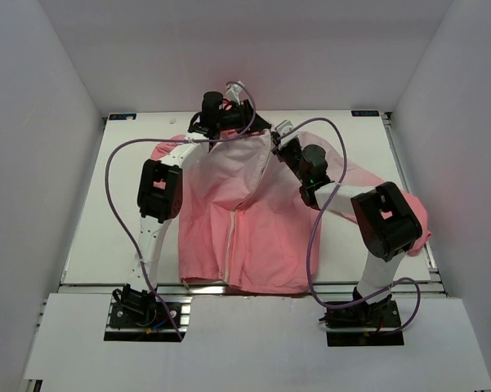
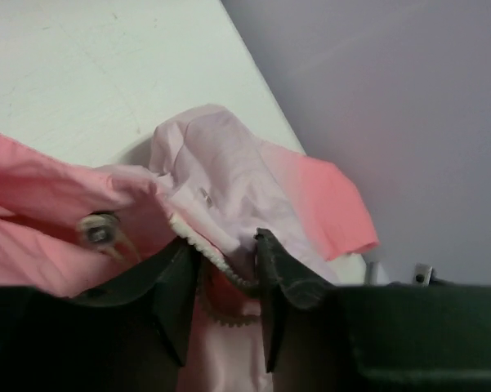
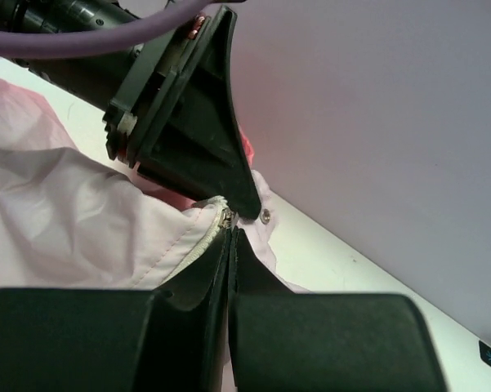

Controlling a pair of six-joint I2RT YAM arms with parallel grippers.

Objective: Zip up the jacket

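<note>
Jacket (image 1: pixel 253 237) lies spread on the worktop (image 1: pixel 106 229), collar end far. Right pincer (image 3: pixel 231 233) is pressed together on its zipper edge; left pincer (image 2: pixel 226 245) straddles the zipper teeth (image 2: pixel 220 263), jaws apart (close squarely on tape, not loose cloth)

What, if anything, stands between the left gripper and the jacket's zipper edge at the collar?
Nothing visible. The left gripper has its jaws apart on either side of the jacket's toothed zipper edge. The right gripper is shut on the jacket close beside it, but not in between.
</note>
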